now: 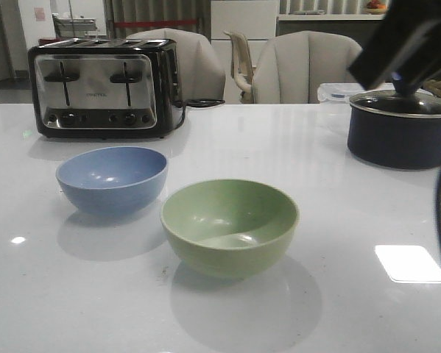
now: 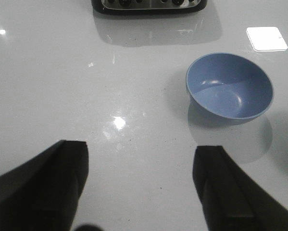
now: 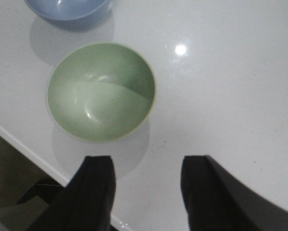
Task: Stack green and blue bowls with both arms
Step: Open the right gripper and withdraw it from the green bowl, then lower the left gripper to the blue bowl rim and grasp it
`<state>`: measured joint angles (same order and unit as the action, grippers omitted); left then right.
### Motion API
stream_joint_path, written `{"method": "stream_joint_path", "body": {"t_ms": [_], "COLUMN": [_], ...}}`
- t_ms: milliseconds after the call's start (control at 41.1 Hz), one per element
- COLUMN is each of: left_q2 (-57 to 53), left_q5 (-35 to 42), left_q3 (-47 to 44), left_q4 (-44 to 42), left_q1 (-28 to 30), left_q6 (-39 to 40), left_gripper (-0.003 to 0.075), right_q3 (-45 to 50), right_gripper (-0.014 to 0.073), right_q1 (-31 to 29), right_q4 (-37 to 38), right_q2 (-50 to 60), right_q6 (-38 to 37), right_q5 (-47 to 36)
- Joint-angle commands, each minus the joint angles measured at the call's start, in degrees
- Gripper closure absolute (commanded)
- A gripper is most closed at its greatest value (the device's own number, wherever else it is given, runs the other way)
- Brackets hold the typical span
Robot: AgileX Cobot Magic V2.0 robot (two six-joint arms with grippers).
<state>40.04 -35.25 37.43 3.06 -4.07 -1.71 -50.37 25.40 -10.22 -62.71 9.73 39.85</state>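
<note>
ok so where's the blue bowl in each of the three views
Front view: blue bowl at left-centre, in front of the toaster.
Left wrist view: whole bowl at right of the picture, apart from the open left gripper.
Right wrist view: only part of it, cut off at the top-left corner.
Shared landmark: the green bowl beside it shows in the front and right wrist views.

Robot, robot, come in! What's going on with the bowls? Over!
Both tools open, empty: left tool, right tool. Blue bowl and green bowl apart, unstacked. Nothing between them.
</note>
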Motion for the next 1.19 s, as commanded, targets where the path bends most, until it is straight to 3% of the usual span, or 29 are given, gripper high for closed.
{"method": "stream_joint_path", "body": {"t_ms": [0,243,486,632,1167], "left_q2": [0.00,0.80,8.66,17.96,53.86], "left_q5": [3.85,3.85,0.61,-2.28,-1.63], "left_q3": [1.98,1.98,6.92,13.29,33.72], "left_q4": [0.44,0.44,0.44,0.44,1.50], "left_q1": [0.15,-0.63,-7.53,-9.72,-9.93], "left_q6": [0.41,0.35,0.05,0.05,0.05], "left_gripper": [0.0211,0.0211,0.0211,0.0211,0.0211], "right_q3": [2.91,11.24,12.50,12.50,12.50], "right_gripper": [0.0153,0.0153,0.0153,0.0153,0.0153], "right_q1": [-0.19,-0.19,-0.19,-0.19,-0.19], "right_q4": [0.68,0.68,0.62,0.62,0.62], "right_q2": [7.23,20.82,27.68,27.70,27.70], "right_q6": [0.81,0.81,0.81,0.81,0.81], "right_q5": [-2.30,-1.71,-1.66,-1.49,-1.49]}}
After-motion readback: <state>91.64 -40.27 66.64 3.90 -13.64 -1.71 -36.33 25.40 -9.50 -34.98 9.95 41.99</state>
